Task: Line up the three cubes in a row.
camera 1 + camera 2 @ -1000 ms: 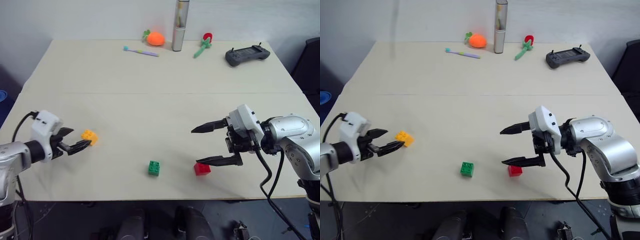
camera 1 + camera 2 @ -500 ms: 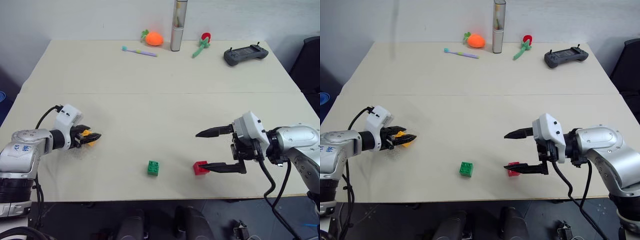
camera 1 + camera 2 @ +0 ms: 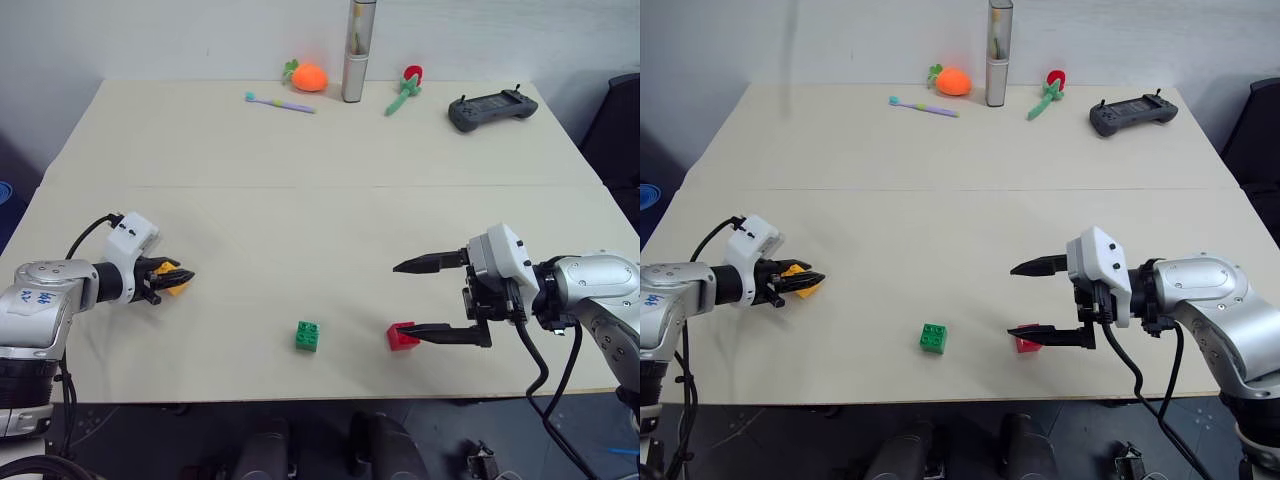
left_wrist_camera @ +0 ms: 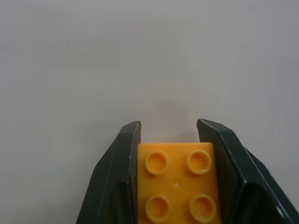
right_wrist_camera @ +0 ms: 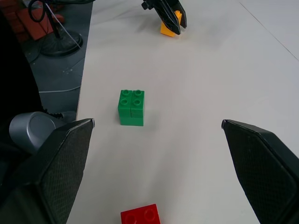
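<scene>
Yellow-orange cube (image 4: pixel 177 184) sits clamped inside left gripper (image 3: pixel 176 279).

Far table edge, well beyond both hands: orange toy fruit (image 3: pixel 310 77), toothbrush (image 3: pixel 280 102), metal cylinder (image 3: pixel 355 50), game controller (image 3: pixel 488 109).
</scene>
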`<state>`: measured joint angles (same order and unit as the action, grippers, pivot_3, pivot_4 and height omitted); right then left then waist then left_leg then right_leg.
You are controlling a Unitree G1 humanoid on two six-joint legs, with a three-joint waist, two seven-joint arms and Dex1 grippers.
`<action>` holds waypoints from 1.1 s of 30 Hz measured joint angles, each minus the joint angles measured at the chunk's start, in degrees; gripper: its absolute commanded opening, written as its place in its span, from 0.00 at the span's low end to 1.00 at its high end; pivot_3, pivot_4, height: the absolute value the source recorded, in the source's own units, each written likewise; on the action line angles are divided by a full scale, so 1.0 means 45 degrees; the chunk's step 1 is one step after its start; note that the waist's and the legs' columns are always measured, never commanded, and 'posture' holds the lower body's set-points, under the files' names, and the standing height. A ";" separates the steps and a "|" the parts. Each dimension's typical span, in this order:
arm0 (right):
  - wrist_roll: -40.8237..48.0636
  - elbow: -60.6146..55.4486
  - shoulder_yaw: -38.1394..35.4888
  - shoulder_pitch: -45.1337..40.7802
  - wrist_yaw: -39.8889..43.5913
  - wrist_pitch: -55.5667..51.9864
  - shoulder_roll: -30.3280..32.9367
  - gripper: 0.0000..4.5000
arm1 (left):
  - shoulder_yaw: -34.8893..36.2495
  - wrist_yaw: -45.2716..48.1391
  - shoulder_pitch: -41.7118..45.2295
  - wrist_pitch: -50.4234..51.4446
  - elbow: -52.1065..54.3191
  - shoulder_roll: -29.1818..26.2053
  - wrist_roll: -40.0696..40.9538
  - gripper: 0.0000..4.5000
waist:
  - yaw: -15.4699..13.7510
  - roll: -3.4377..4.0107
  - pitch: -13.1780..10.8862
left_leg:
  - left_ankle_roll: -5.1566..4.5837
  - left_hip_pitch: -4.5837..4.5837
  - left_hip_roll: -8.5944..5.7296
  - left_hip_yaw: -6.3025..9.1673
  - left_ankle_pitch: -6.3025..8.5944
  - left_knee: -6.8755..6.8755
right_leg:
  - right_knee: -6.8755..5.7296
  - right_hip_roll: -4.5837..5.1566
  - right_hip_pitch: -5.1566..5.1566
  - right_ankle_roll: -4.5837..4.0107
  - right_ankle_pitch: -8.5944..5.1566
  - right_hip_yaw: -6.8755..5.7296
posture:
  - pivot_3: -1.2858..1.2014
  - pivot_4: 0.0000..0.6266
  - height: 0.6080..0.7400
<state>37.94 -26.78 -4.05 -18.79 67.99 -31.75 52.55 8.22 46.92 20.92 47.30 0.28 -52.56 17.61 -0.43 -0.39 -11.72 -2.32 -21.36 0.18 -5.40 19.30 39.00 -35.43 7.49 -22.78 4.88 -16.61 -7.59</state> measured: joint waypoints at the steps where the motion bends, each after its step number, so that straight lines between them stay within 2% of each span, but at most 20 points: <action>1: 0.0001 -0.0001 0.0001 0.0009 -0.0004 0.0001 -0.0001 1.00 | 0.0003 0.0319 -0.0058 -0.0084 0.0409 -0.0028 0.0156 0.34 | 0.0003 0.0000 0.0000 | 0.0000 -0.0002 0.0000 0.0000 0.0000 0.0000 | 0.0002 0.0001 0.0000 0.0000 0.0000 0.0000 | 0.52 0.24 1.00; 6: 0.0004 -0.0007 0.0001 0.0128 -0.0004 0.0005 -0.0001 1.00 | -0.0581 0.2560 -0.0878 -0.1112 0.3064 -0.1006 0.0942 0.34 | 0.0017 0.0003 -0.0001 | 0.0005 -0.0002 0.0000 0.0004 0.0002 -0.0004 | 0.0028 0.0004 0.0001 -0.0001 0.0000 0.0001 | 0.52 0.24 1.00; 10: 0.0006 -0.0029 -0.0001 0.0251 -0.0004 0.0004 0.0000 1.00 | -0.2126 0.4692 -0.1306 -0.3730 0.4034 -0.2008 0.0359 0.34 | 0.0062 0.0008 -0.0003 | 0.0013 0.0004 0.0003 0.0002 0.0002 -0.0008 | 0.0071 0.0002 0.0002 -0.0005 -0.0003 0.0001 | 0.52 0.24 1.00; 13: 0.0011 -0.0090 -0.0049 0.0508 -0.0004 0.0001 0.0005 1.00 | -0.3104 0.5738 -0.0748 -0.5463 0.3386 -0.1986 -0.0299 0.34 | 0.0013 0.0009 -0.0003 | 0.0010 0.0002 0.0002 0.0004 0.0001 -0.0007 | 0.0070 0.0003 0.0001 -0.0007 -0.0003 -0.0003 | 0.52 0.24 1.00; 20: 0.0242 -0.0679 -0.0324 0.1000 -0.0305 -0.0206 0.0008 1.00 | -0.4143 0.6806 0.0579 -0.7598 0.1400 -0.1389 -0.1268 0.34 | -0.0076 0.0009 -0.0004 | -0.0007 -0.0013 0.0003 -0.0002 0.0002 -0.0005 | 0.0043 -0.0010 0.0000 -0.0004 -0.0002 -0.0009 | 0.52 0.24 1.00; 33: 0.0352 -0.1074 -0.0732 0.1646 -0.0585 -0.0223 0.0285 1.00 | -0.4539 0.6933 0.0795 -0.8313 0.0613 -0.0754 -0.2035 0.34 | -0.0203 0.0008 -0.0004 | -0.0027 -0.0015 -0.0002 0.0003 -0.0009 0.0015 | 0.0007 -0.0002 0.0002 0.0000 0.0000 -0.0010 | 0.52 0.24 1.00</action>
<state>39.52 -31.61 -7.34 -11.39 65.35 -32.76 53.83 -12.21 78.12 24.50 9.89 3.04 -55.95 8.45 -1.35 -0.35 -11.73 -2.44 -21.42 0.18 -5.39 19.26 39.07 -35.40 7.48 -22.77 4.88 -16.61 -7.64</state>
